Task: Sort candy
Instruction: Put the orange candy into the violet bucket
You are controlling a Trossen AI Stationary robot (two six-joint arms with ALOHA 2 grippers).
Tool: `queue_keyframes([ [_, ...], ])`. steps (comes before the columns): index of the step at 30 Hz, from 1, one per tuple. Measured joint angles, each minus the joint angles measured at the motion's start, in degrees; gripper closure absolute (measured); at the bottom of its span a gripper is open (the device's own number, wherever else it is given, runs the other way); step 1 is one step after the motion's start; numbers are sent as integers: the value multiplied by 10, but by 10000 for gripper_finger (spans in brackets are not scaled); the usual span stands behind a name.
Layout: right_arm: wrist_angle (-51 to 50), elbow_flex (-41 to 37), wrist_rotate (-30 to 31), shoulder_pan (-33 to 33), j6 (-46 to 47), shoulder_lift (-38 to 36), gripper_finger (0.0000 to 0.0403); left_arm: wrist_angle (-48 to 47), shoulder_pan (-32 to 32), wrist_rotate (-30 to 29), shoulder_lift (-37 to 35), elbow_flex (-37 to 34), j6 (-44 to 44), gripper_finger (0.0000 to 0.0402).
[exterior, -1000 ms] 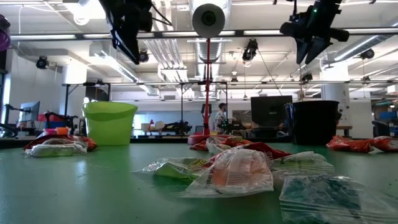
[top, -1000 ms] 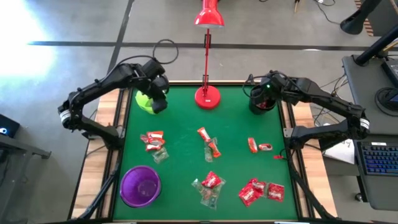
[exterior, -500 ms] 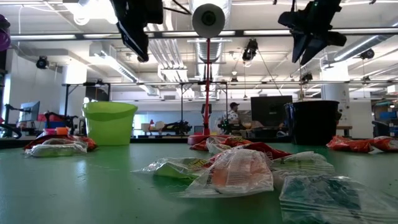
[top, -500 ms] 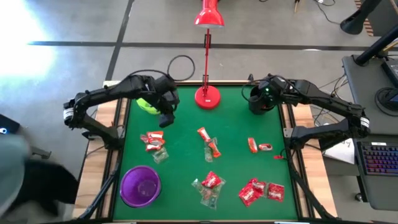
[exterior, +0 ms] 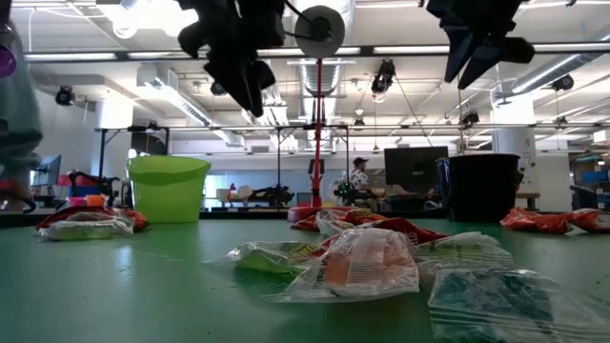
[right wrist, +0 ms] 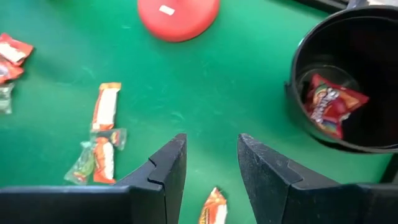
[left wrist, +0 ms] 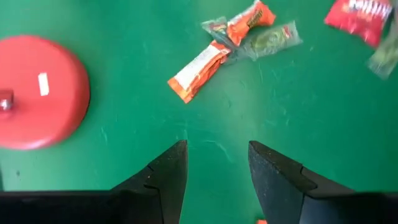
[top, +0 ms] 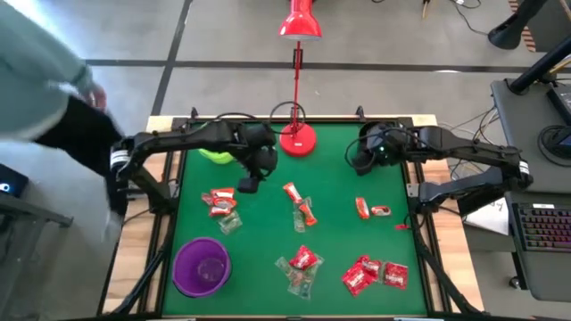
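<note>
Candy lies scattered on the green table: a red group [top: 220,201], an orange-and-clear group [top: 302,205], two pieces [top: 370,210], and wrapped heaps near the front [top: 302,266] [top: 375,275]. My left gripper [top: 248,183] hangs open above the table between the lime-green cup [top: 214,154] and the orange-and-clear group, whose orange candy [left wrist: 199,71] lies ahead of its fingers [left wrist: 214,146]. My right gripper [top: 357,163] hangs open just left of the black cup [right wrist: 339,81], which holds a red candy [right wrist: 328,102]. Both grippers are empty.
A red desk lamp stands with its round base [top: 297,139] at the far middle of the table. The purple cup [top: 202,266] sits at the near left corner. A person in grey and black [top: 53,98] stands close to the table's left side.
My left gripper has swung from above the lime-green cup toward the table's right and near side, to left of the lamp base. My right gripper has drifted a little left, off the black cup. A person has walked up at the table's left.
</note>
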Motion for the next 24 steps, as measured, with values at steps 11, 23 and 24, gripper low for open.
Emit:
queue_keyframes([
  [11,1,0,4,41,47,0,266,74,0,0,100,0,79,249],
  [23,1,0,3,41,57,0,266,166,0,1,157,0,132,249],
  [24,1,0,3,41,57,0,266,172,0,1,161,0,134,249],
])
